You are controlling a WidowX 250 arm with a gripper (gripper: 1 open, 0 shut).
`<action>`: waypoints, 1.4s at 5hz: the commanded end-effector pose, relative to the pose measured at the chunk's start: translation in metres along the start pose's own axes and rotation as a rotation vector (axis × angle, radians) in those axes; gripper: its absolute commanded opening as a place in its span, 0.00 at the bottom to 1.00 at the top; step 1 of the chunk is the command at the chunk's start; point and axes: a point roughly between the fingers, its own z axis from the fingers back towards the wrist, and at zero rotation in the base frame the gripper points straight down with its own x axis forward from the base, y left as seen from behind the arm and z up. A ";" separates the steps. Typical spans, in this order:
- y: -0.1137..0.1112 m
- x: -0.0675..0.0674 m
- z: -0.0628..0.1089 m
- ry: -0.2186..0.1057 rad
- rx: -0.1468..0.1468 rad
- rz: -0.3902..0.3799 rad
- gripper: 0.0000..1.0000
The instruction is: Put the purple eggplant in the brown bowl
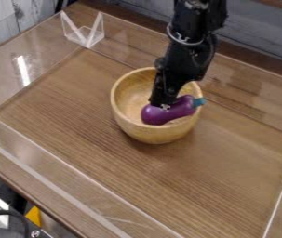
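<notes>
The purple eggplant [168, 113] lies low inside the brown bowl [132, 127], toward its right side, with its teal stem cap pointing at the right rim. My gripper [163, 99] comes down from the upper right into the bowl, its black fingers shut on the eggplant's top. The fingers hide part of the eggplant. I cannot tell whether the eggplant rests on the bowl's floor.
The bowl stands mid-table on a wooden surface [81, 158] ringed by low clear plastic walls. A clear plastic stand [81, 28] sits at the back left. A grey plank wall runs behind, and the table's front edge drops off at the lower left.
</notes>
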 end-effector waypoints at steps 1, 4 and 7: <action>0.008 -0.006 0.018 -0.007 0.033 -0.013 0.00; 0.002 -0.016 -0.001 -0.016 -0.001 0.105 1.00; -0.005 -0.025 0.014 -0.046 -0.022 0.230 1.00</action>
